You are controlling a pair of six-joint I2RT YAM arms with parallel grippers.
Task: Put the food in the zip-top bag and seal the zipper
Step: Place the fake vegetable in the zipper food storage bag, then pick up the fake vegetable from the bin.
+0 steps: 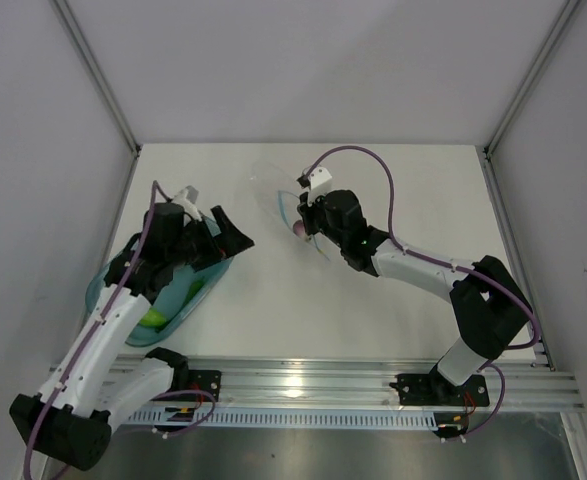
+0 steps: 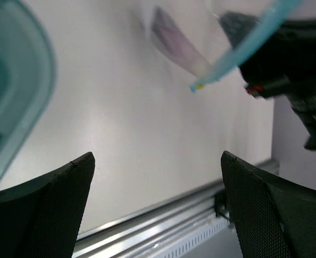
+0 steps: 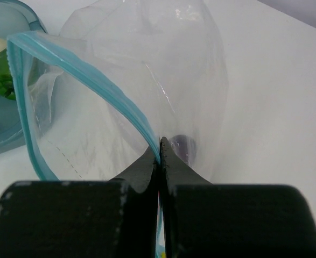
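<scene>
Right gripper (image 3: pixel 161 142) clamps the teal-blue zipper strip (image 3: pixel 88 74) of the clear crinkly bag (image 3: pixel 163 64); lower your gaping left gripper (image 2: pixel 156 161) onto green toy food (image 1: pixel 156 318).

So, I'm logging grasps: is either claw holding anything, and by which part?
The right claw pinches the bag by the blue zipper strip at its mouth. The left claw is open, holding nothing.

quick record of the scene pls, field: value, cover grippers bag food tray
right gripper: shut on the thin teal-blue zipper strip of the clear crinkly zip-top bag, mouth open
in bag: one purple toy food piece
translucent blue oval tray: holds bright green toy food pieces
left gripper: open, empty, between tray and bag
</scene>
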